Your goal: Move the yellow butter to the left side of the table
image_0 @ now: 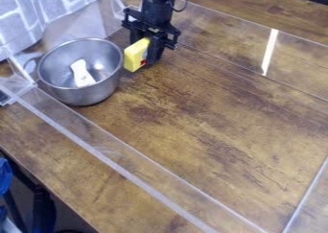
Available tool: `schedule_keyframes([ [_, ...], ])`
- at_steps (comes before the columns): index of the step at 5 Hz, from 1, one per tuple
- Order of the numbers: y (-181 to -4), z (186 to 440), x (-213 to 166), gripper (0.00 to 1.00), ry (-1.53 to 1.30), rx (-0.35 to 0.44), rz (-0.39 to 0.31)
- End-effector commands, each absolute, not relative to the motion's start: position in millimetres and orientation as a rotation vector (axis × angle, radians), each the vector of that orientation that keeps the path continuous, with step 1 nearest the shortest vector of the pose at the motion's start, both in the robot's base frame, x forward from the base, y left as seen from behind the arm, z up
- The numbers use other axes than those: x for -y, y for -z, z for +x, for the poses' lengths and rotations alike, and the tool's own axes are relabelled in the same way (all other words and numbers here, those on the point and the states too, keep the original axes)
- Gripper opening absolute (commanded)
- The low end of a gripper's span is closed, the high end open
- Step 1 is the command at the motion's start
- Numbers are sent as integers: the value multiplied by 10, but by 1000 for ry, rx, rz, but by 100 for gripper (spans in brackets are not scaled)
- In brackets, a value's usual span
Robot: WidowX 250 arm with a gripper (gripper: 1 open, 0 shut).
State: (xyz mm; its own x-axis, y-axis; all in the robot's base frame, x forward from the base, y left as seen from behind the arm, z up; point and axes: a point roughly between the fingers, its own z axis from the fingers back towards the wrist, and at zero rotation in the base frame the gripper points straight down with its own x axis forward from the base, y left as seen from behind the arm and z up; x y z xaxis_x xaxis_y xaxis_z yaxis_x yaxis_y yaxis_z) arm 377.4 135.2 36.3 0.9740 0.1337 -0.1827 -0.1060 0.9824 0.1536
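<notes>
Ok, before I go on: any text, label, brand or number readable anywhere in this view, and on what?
None can be read. The yellow butter at the gripper shows no legible print, only a small red patch too blurred to read. The metal bowl and the wooden table carry no writing.

Lab tabletop: clear acrylic barrier [115, 160] around wooden table [218, 103].

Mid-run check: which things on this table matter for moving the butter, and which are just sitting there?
Part of the job:
- yellow butter, in the grip
- gripper, shut on it
- wooden table

Just lying about:
- metal bowl, beside the butter
- white object inside the bowl
</notes>
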Motion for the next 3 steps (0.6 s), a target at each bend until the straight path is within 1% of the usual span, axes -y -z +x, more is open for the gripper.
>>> schedule_keyframes([
  [1, -648, 3816, -1427, 100, -154, -113, 150],
  [2, -712, 3801, -1406, 100, -162, -100, 140],
  [3, -648, 3802, -1415, 100, -164, -103, 134],
])
